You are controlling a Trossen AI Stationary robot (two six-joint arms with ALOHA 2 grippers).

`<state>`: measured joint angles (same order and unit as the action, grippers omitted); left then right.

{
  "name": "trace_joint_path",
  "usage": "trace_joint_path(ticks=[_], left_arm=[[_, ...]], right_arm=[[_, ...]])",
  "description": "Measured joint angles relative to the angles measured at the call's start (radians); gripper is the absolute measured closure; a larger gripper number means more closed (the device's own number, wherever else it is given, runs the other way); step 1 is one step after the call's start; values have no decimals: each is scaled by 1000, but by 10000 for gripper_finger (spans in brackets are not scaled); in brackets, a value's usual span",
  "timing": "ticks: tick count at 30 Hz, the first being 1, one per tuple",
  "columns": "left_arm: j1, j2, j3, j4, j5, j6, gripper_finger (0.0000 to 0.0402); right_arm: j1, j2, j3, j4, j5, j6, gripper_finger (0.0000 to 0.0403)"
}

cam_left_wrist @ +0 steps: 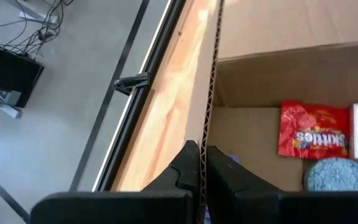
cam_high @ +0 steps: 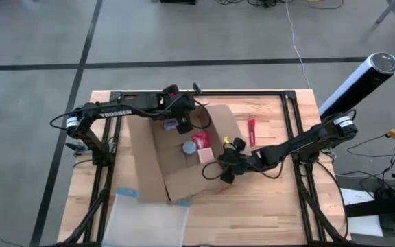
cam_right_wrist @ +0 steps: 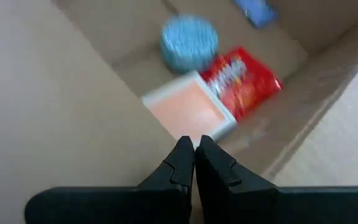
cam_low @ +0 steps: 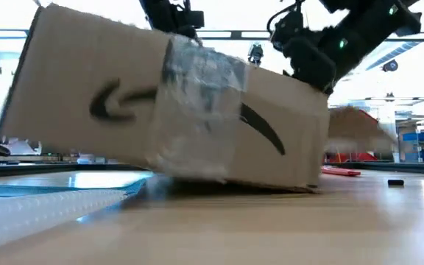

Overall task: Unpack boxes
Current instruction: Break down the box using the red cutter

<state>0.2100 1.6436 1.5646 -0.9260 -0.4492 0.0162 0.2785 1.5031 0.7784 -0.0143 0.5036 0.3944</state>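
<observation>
Cardboard box (cam_high: 184,154) sits open at the frame's centre, and you have one gripper pinching its rim, left gripper (cam_high: 182,122) clamped on the upper wall, right gripper (cam_high: 226,167) closed at the near right corner, contents lying between them.

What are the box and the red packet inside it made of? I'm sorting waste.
The box looks like matte brown corrugated cardboard: its cut edge shows fluting. The red packet looks like glossy plastic film, crinkled and printed, though foil lining cannot be ruled out.
</observation>
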Motion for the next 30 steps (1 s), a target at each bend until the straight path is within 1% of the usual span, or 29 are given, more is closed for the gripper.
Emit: trace_joint_path(ticks=[2, 7, 9, 14, 18, 21, 25, 30], left_arm=[[0, 0, -1, 1, 10, -3, 401], [3, 3, -1, 8, 21, -3, 401], [3, 3, -1, 8, 21, -3, 401], [7, 3, -1, 9, 22, -2, 401], [13, 3, -1, 9, 26, -1, 401], [26, 3, -1, 9, 59, 0, 401], [51, 3, -1, 10, 120, 0, 401], [82, -1, -1, 10, 145, 1, 401]], right_arm=[[19, -39, 0, 66, -50, -46, 403], [57, -72, 2, 254, -304, -149, 403], [68, -68, 2, 295, -366, -165, 403], [79, -43, 3, 271, -414, -182, 403], [79, -5, 3, 270, -497, -188, 403], [79, 23, 3, 279, -538, -198, 403], [79, 48, 4, 281, -538, -200, 403], [79, 51, 4, 284, -539, -199, 403]])
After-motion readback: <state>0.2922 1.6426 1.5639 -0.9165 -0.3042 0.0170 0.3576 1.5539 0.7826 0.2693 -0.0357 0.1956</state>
